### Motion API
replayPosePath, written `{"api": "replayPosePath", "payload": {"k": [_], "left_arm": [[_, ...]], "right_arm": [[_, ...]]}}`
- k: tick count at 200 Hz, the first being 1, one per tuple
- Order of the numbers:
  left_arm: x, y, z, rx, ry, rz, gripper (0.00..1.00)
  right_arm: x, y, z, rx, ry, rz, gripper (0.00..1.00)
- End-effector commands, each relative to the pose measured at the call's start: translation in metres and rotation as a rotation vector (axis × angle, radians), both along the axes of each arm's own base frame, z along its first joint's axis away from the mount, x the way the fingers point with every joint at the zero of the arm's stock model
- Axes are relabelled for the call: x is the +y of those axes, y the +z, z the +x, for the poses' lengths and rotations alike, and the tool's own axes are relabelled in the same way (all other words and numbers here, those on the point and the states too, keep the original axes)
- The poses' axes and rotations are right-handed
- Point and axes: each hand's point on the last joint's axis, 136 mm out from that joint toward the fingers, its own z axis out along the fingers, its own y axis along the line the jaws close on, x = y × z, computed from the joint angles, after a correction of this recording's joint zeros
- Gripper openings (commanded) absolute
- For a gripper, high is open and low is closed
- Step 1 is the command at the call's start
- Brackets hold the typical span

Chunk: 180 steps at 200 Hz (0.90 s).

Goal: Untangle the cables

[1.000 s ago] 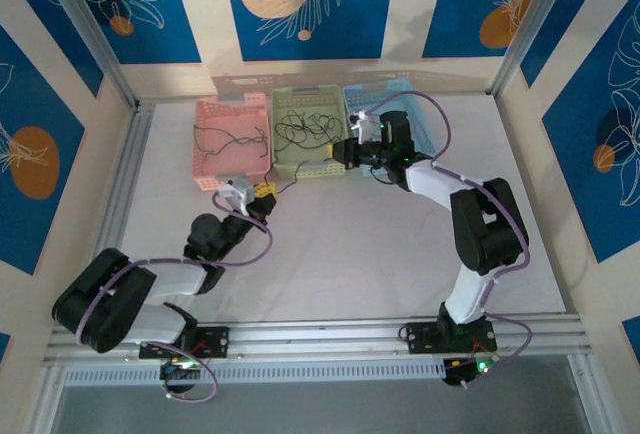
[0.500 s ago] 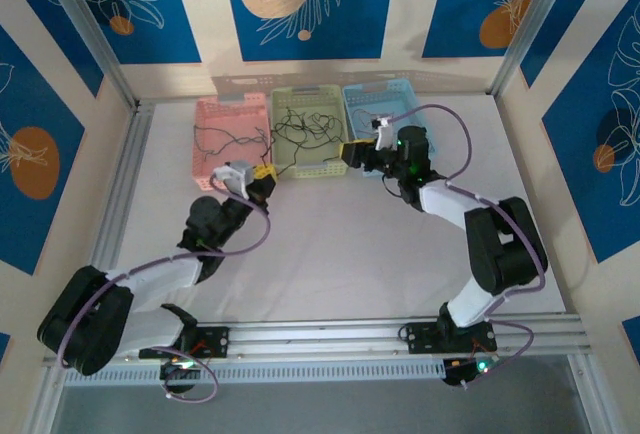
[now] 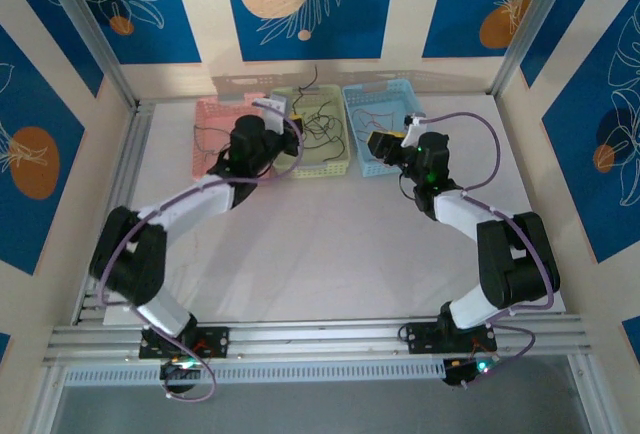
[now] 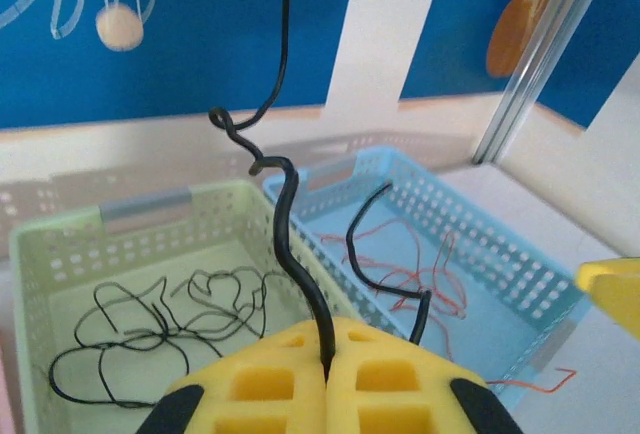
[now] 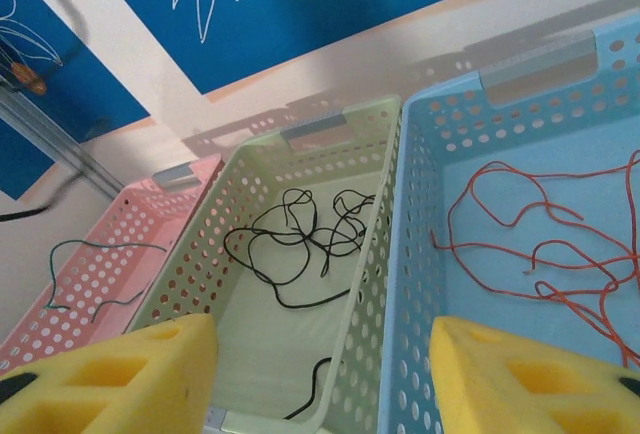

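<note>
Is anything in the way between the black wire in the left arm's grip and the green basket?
Nothing visible. The left end effector pinches the black cable above the green basket, whose top is open; the right end effector sits apart, by the blue basket.

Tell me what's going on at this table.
Two robot arms seem to be sorting tangled cables by colour into three baskets. The left hand is shut on a black cable and holds it up over the green basket, where other black cables lie loose. The right hand hangs open and empty at the near end of the green basket and the blue basket. Orange-red cables lie in the blue one, and a greenish cable lies in the pink basket.
</note>
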Motion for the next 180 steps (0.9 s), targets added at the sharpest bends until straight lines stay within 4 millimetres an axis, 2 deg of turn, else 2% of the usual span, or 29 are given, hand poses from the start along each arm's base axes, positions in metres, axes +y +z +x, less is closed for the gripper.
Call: {"api": "replayPosePath", "payload": {"k": [1, 14, 21, 31, 39, 60, 63, 65, 79, 96, 108, 129, 144, 166, 180], "left_arm": [[0.000, -0.039, 0.023, 0.152, -0.006, 0.036, 0.06], [0.000, -0.060, 0.037, 0.214, -0.001, 0.062, 0.46], [0.002, -0.071, 0.042, 0.245, 0.012, 0.082, 0.59], [0.006, -0.079, 0.044, 0.276, 0.024, 0.107, 0.69], [0.011, -0.077, 0.041, 0.271, 0.035, 0.120, 0.74], [0.024, -0.051, 0.019, 0.195, 0.045, 0.096, 0.89], [0.028, -0.048, 0.015, 0.190, 0.051, 0.095, 0.97], [0.030, -0.045, 0.012, 0.184, 0.054, 0.094, 0.99], [0.047, -0.028, -0.011, 0.152, 0.083, 0.100, 1.00], [0.078, -0.007, -0.044, 0.094, 0.156, 0.116, 1.00], [0.108, 0.001, -0.068, 0.049, 0.240, 0.148, 1.00], [0.162, 0.000, -0.105, -0.065, 0.419, 0.219, 1.00], [0.194, -0.015, -0.121, -0.126, 0.525, 0.279, 1.00], [0.217, -0.051, -0.133, -0.165, 0.580, 0.389, 1.00], [0.226, -0.074, -0.133, -0.134, 0.593, 0.456, 1.00]], "right_arm": [[-0.005, 0.011, 0.000, -0.032, -0.026, 0.020, 0.58], [-0.005, 0.010, 0.000, -0.028, -0.021, 0.024, 0.59], [-0.005, 0.010, 0.001, -0.027, -0.019, 0.027, 0.58], [-0.004, 0.009, 0.001, -0.026, -0.014, 0.026, 0.59], [-0.004, 0.009, 0.001, -0.026, -0.013, 0.025, 0.59], [-0.005, 0.012, -0.001, -0.038, -0.015, 0.018, 0.59], [-0.005, 0.012, -0.001, -0.040, -0.015, 0.015, 0.59], [-0.005, 0.013, -0.001, -0.043, -0.015, 0.012, 0.59], [-0.006, 0.015, -0.002, -0.048, -0.021, -0.005, 0.59], [-0.009, 0.018, -0.010, -0.024, -0.019, -0.046, 0.59], [-0.014, 0.019, -0.021, 0.013, -0.028, -0.104, 0.59], [-0.034, 0.023, -0.042, 0.039, -0.076, -0.223, 0.60], [-0.054, 0.021, -0.055, 0.040, -0.129, -0.292, 0.60], [-0.073, 0.008, -0.069, -0.002, -0.159, -0.341, 0.61], [-0.083, -0.009, -0.074, -0.007, -0.181, -0.355, 0.61]]}}
